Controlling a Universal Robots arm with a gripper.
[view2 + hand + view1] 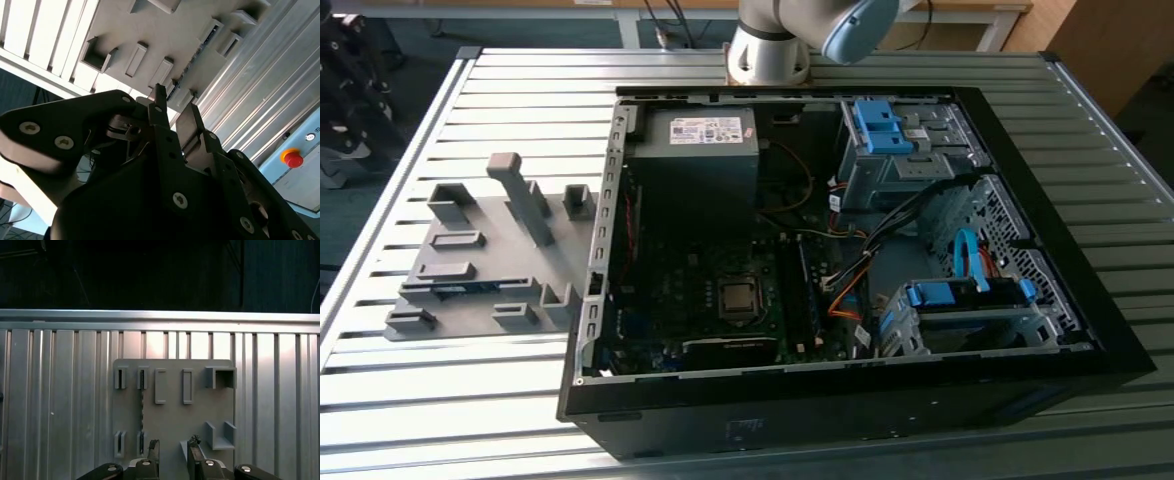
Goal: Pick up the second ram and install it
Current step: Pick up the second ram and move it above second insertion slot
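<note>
Edgewise, second ram (142, 412) lying lengthwise between holder blocks (139, 373), claw (173, 442) spread, empty

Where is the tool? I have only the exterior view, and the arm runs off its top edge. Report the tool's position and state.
Observer: In the first wrist view the tool hangs over the grey holder plate. Its fingers are apart, with nothing between them.
Operator: Now place the memory stick against the tool.
Observer: The memory stick stands on edge in its slots on the plate. It lies to one side of the gap between the fingers, not inside it.
Operator: Check the slots next to it.
Observer: The neighbouring slots hold nothing.
</note>
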